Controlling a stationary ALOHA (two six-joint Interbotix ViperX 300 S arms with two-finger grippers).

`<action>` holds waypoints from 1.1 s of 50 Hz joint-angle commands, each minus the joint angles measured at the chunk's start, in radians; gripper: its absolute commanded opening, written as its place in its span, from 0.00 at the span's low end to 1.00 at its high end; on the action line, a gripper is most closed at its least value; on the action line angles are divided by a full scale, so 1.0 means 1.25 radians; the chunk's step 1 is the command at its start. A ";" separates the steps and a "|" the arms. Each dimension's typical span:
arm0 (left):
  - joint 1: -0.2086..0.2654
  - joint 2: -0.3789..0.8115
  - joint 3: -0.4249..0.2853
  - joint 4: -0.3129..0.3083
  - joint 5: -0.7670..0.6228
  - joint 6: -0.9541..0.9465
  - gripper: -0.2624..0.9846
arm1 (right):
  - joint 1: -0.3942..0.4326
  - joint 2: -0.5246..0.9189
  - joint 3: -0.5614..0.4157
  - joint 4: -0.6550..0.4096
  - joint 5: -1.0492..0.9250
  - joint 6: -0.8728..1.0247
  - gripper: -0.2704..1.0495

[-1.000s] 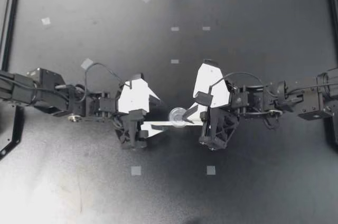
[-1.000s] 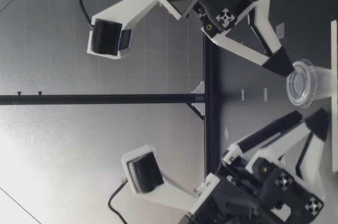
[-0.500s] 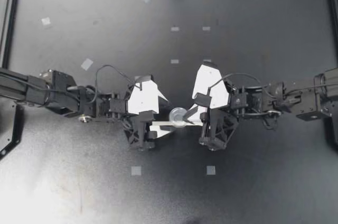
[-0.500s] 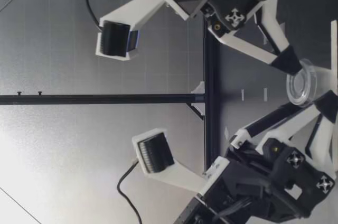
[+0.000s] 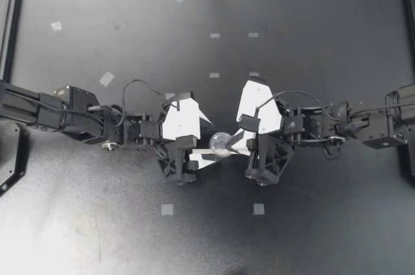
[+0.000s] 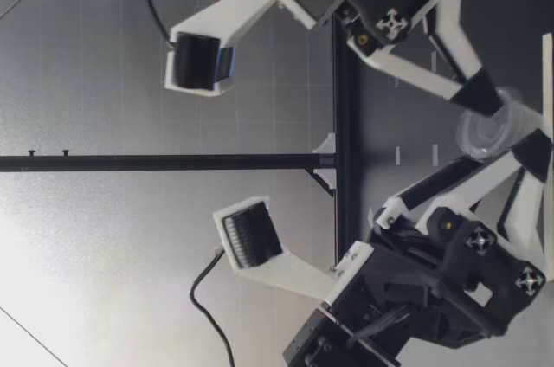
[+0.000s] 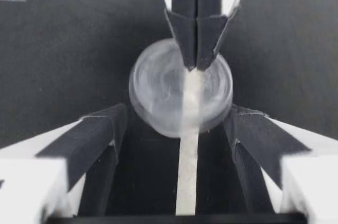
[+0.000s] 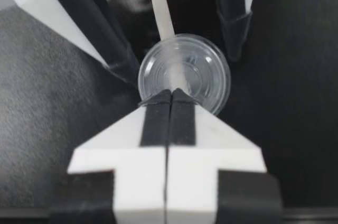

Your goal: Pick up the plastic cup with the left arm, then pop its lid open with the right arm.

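— Midway between the table's (image 5: pixel 311 15) side edges, what have we got?
— A small clear cup (image 5: pixel 219 143) on a white tape strip (image 5: pixel 194 154). My right end effector (image 5: pixel 231 143) is pinched fully closed, tips at the cup's rim and gripping nothing I can see. My left end effector (image 5: pixel 206 145) is spread wide, one finger either side of the cup, not clamped.
— Which step?
— I'd say lining up the left's grasp. The next move calls for closing evenly on the thin wall as the cup tips.

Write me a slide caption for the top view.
Open left pincer flanks a small clear cup, with the shut right pincer at its rim.
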 commanded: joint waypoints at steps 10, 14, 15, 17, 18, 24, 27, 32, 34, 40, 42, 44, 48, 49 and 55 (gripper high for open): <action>0.002 -0.013 -0.016 0.001 -0.006 0.000 0.75 | 0.001 -0.022 0.000 0.001 0.000 0.002 0.14; 0.002 -0.013 -0.016 0.001 -0.006 0.000 0.75 | 0.001 -0.022 0.000 0.000 -0.004 0.002 0.14; 0.002 -0.013 -0.016 0.001 -0.006 0.000 0.75 | 0.002 -0.021 0.000 0.000 -0.004 0.002 0.14; 0.002 -0.013 -0.017 0.001 -0.006 0.000 0.74 | 0.001 -0.021 0.000 0.000 -0.004 0.002 0.14; 0.002 -0.013 -0.017 0.001 -0.006 0.001 0.74 | 0.001 -0.021 -0.001 0.000 -0.004 0.002 0.14; 0.001 -0.013 -0.018 0.001 -0.005 0.006 0.73 | 0.002 -0.020 -0.001 0.000 -0.005 0.002 0.14; 0.002 -0.013 -0.018 0.001 -0.004 0.006 0.71 | 0.001 -0.020 -0.001 0.000 -0.005 0.002 0.14; 0.002 -0.013 -0.018 0.001 -0.004 0.006 0.67 | 0.001 -0.021 -0.001 0.000 -0.005 0.002 0.14; 0.002 -0.013 -0.020 0.001 -0.004 0.006 0.65 | 0.001 -0.021 -0.001 -0.001 -0.005 0.002 0.14; 0.002 -0.013 -0.020 0.001 -0.004 0.006 0.60 | 0.001 -0.023 -0.001 0.000 -0.005 0.002 0.14; 0.002 -0.013 -0.021 0.001 -0.004 0.006 0.59 | 0.001 -0.023 -0.001 -0.001 -0.006 0.002 0.14; 0.001 -0.013 -0.022 0.002 -0.004 0.006 0.58 | 0.001 -0.023 -0.001 0.000 -0.005 0.002 0.14; -0.001 -0.012 -0.029 0.001 -0.004 0.006 0.58 | 0.001 -0.023 -0.002 -0.001 -0.005 0.002 0.14; -0.002 -0.012 -0.029 0.002 -0.004 0.006 0.58 | 0.002 -0.023 -0.002 -0.001 -0.006 0.002 0.14; -0.006 -0.002 -0.037 0.002 -0.004 0.006 0.58 | 0.001 -0.023 -0.002 -0.001 -0.005 0.002 0.14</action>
